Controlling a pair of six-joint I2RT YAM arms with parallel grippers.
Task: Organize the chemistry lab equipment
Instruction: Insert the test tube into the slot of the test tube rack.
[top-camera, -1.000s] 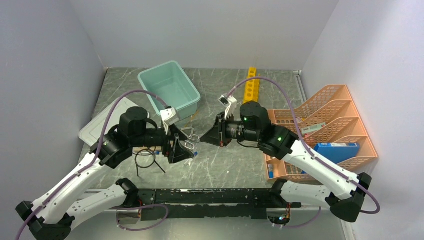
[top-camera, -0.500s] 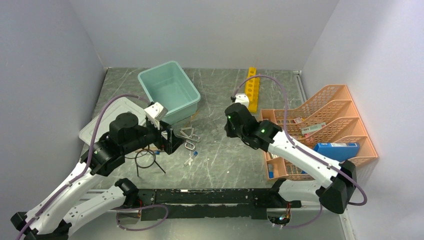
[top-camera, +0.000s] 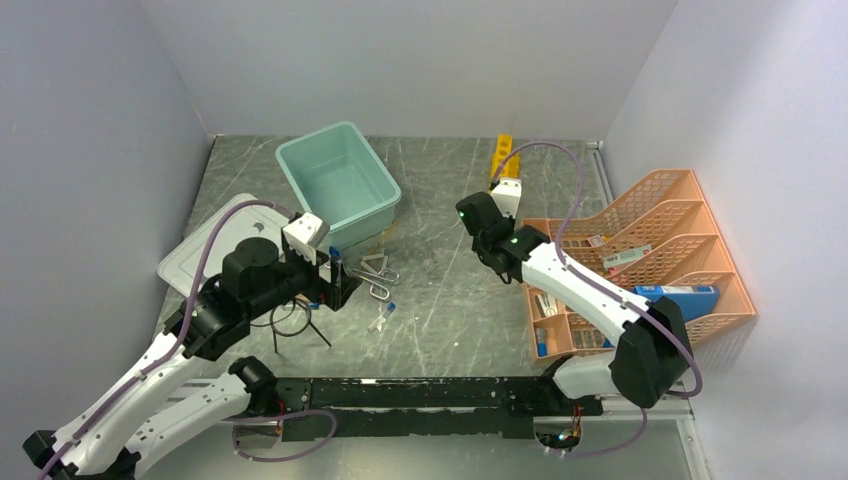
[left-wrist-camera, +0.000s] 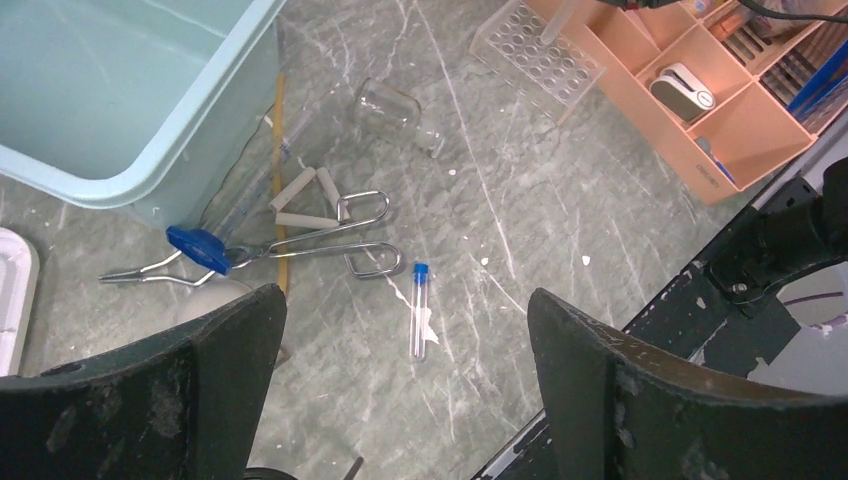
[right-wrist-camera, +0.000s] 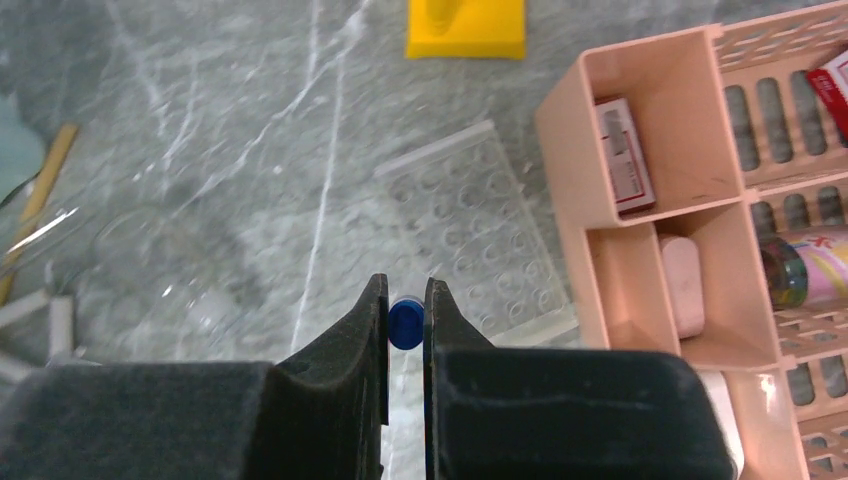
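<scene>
A grey marbled table (top-camera: 440, 310) sits boxed in by plain pale walls (top-camera: 420, 60). My right gripper (right-wrist-camera: 405, 312) is pinched narrow on a blue-capped tube (right-wrist-camera: 405, 326). Only the cap shows, and the body is hidden between the fingers. Just beyond those fingertips lies a clear well tray (right-wrist-camera: 470, 235). Farther ahead is the yellow rack (right-wrist-camera: 466, 25), cut off at the picture's top. My left gripper (left-wrist-camera: 404, 305) is spread wide, holding nothing. Below it a second capped tube (left-wrist-camera: 419, 315) lies flat, with silver wire clips (left-wrist-camera: 335, 235) toward its left finger. A glass jar (left-wrist-camera: 395, 108) ahead is hard to make out.
</scene>
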